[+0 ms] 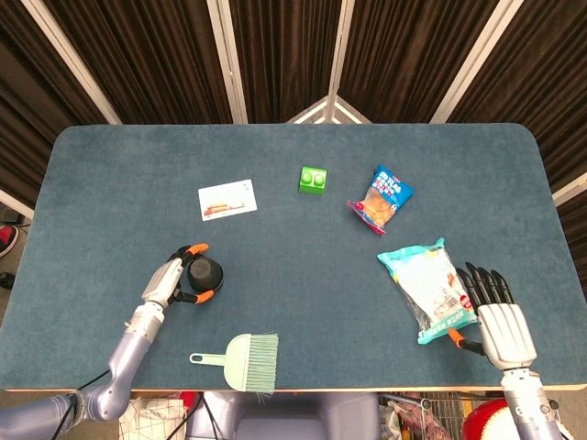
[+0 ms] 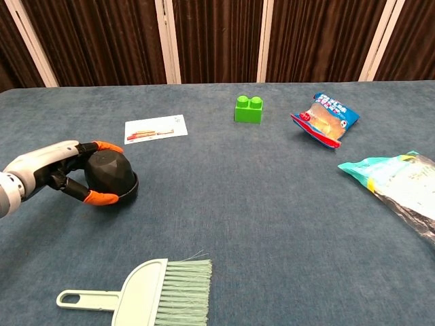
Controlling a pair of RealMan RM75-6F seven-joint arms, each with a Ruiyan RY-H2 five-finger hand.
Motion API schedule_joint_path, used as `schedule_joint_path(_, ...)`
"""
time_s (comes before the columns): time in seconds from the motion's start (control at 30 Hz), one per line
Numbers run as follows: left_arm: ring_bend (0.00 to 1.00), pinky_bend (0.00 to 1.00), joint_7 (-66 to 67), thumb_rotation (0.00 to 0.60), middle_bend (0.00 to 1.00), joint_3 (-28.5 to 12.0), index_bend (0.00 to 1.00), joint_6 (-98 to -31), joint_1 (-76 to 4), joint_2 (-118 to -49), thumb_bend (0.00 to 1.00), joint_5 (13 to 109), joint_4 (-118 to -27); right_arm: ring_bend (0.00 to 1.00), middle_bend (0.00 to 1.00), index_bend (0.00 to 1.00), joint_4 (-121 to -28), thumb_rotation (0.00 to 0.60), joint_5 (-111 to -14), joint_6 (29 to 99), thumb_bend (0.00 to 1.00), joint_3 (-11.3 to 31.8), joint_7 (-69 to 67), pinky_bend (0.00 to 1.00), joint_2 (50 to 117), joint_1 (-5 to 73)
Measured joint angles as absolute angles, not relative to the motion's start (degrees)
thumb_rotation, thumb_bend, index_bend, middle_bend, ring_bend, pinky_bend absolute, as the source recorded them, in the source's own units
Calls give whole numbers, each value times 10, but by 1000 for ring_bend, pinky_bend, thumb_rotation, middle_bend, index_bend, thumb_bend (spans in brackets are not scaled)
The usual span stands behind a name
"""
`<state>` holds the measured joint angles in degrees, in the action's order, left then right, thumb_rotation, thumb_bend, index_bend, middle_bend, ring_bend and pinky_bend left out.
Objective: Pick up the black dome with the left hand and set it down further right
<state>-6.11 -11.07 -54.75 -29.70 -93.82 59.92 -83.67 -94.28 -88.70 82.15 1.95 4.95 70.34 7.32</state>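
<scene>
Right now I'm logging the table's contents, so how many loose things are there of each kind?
Snack bags: 2, one blue, one teal
Black dome: 1
Green block: 1
Card: 1
Hand brush: 1
Total: 6
</scene>
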Motion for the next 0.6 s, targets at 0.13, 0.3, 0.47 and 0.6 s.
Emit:
schedule_joint_path(0.13,0,0,-45,600,175,-108,139,-549,-298,-934,501,600,-846,15,0,0,-944,600,-886,821,209,21,47,0,702,74)
schedule_joint_path(0.3,0,0,-32,600,139,-105,131,-551,-298,-931,501,597,-847,15,0,0,-942,600,-890,826,209,17,41,0,701,71)
schedule_joint_path(0.47,0,0,-28,600,122,-104,126,-546,-298,-929,500,593,-846,15,0,0,-942,600,-892,826,209,16,39,0,700,70)
schedule_joint_path(0.6,0,0,-26,600,106,-104,120,-545,-298,-927,501,590,-846,14,0,0,-943,600,-893,827,209,15,38,0,699,70)
